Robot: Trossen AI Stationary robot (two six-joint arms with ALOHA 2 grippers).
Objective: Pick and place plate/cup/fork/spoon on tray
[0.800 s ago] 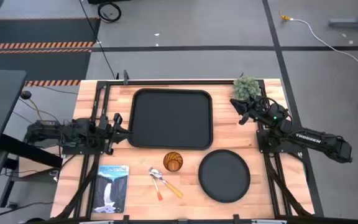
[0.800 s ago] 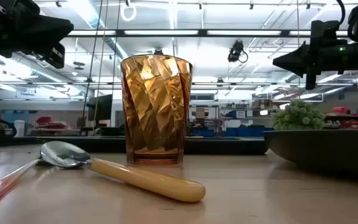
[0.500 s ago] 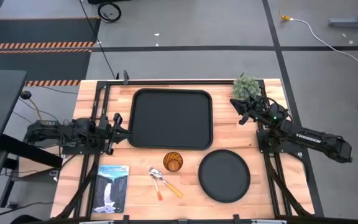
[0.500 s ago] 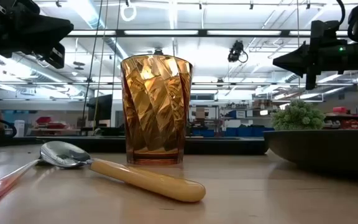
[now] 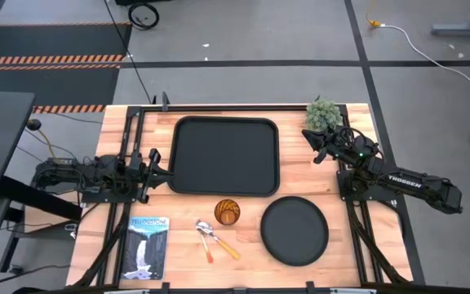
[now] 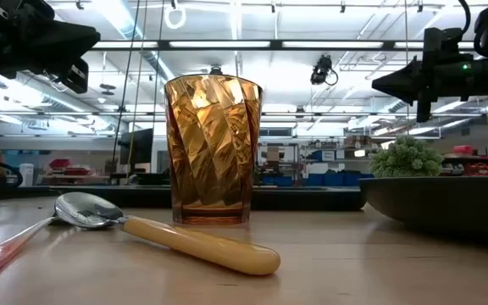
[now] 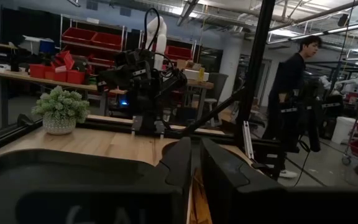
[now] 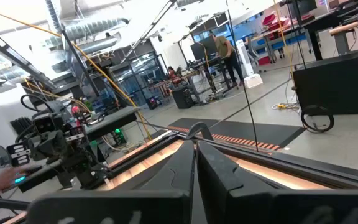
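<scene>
Both claws empty, left claw (image 5: 155, 166) seemingly shut, right claw (image 5: 310, 137) shut

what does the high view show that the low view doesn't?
Only the high view: the tray with nothing on it, a booklet at the front left, the full plate outline, and both arms parked at the table's sides, left gripper by the tray's left edge, right gripper near the plant.
Only the low view: the cup's ribbed side and the ceiling lights behind.
Both: cup, spoon, fork, plate and plant, all off the tray.
</scene>
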